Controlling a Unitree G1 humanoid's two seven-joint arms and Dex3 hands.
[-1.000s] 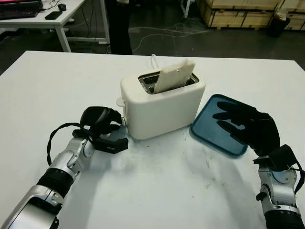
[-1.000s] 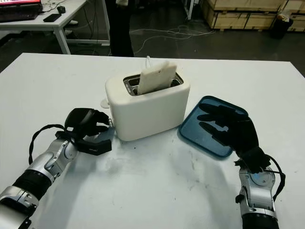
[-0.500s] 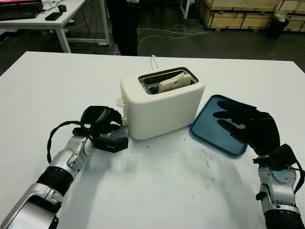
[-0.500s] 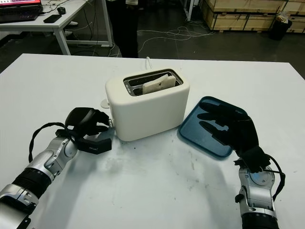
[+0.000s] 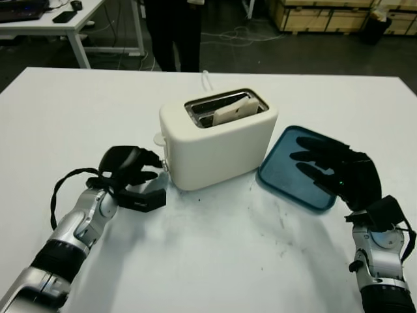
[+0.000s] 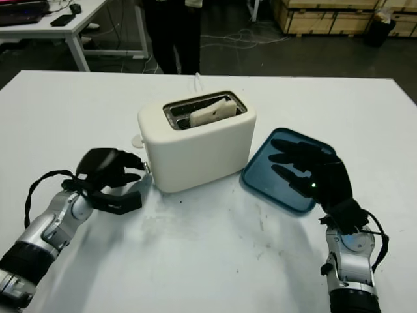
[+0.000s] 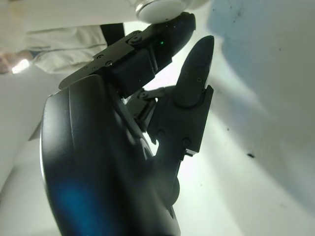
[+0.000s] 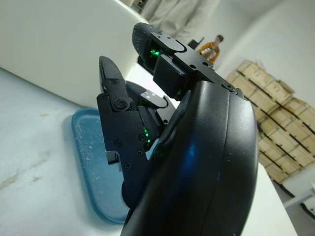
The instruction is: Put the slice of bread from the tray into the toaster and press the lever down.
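Looking over the white counter [image 5: 215,261], I can read no brand, label or writing on anything. I count one cream toaster [image 5: 218,140] with two slots, one slice of bread [image 5: 231,111], one blue tray [image 5: 293,171], and two black robot hands. That slice sits low in the slot nearer me, leaning, with only its top edge above the rim. My left hand [image 5: 127,171] is at the toaster's left end, fingers curled, their tips right by the lever on that end face; whether they actually touch it I cannot tell, and they grip nothing I can make out. In the left wrist view a round white knob-like part [image 7: 160,7] shows just past the fingertips. My right hand [image 5: 335,171] is over the tray, to the right of the toaster, open and holding nothing. A person's dark trouser legs [image 5: 172,29] stand beyond the far edge of the counter, and wooden crates [image 5: 319,14] are stacked on the floor behind.
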